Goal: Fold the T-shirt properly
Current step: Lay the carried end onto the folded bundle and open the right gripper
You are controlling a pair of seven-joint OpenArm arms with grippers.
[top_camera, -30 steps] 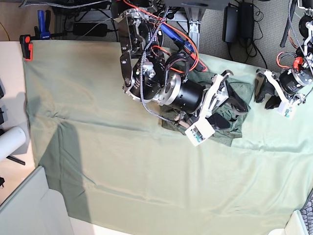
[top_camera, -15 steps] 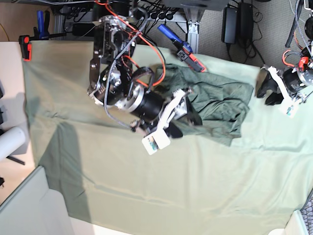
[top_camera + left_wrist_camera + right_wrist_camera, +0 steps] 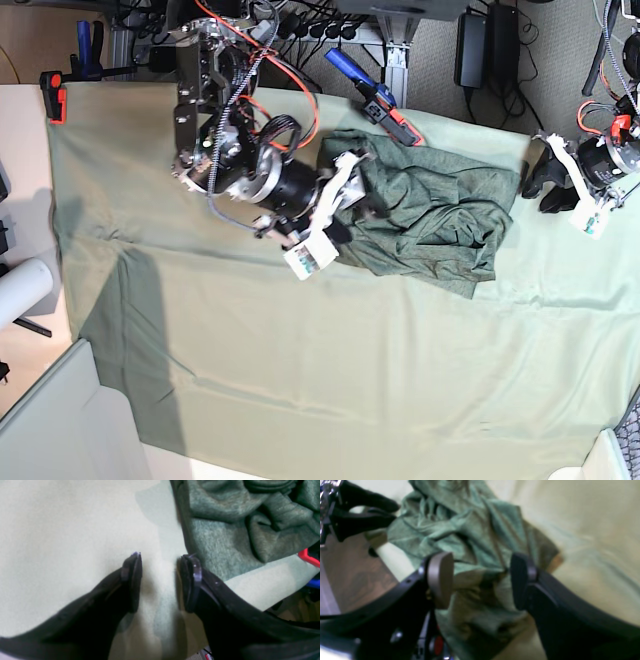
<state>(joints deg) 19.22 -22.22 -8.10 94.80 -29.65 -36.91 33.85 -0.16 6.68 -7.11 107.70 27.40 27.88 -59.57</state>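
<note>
R gripper (image 3: 480,580), black moulded fingers w/ flat pads, jaws set wide, nothing between them. In the base view it sits at the left edge of the dark heathered olive-green knit T-shirt (image 3: 425,215). In the R wrist view the crumpled knit lies directly below the gap, not pinched.

L gripper (image 3: 160,580), same black finger type, jaws parted, holding nothing. It hangs over bare cloth just beside the shirt's right edge; whether the near finger touches the hem, cannot tell. In the base view it is at the table's far right, apart from the heap.

Garment location: upper centre-right of the pale mint-green table cloth (image 3: 300,380), bunched in one irregular pile; sleeves and collar not distinguishable.

Risks (judgement):
- Closing the R jaws on the heap as it lies is likely to take several layers at once, so the shirt lifts as a clump, not a flat panel
- Table cloth is thin and loose, already creased; a low pinch near the hem could catch it w/ the shirt and drag it
- Blue-and-red clamp (image 3: 375,98) sits at the back edge touching or just beside the shirt; fabric pulled that way may snag

Materials: shirt is a soft, matte, fuzzy knit w/ deep rounded folds, limp; table cloth is smooth, flat weave
</note>
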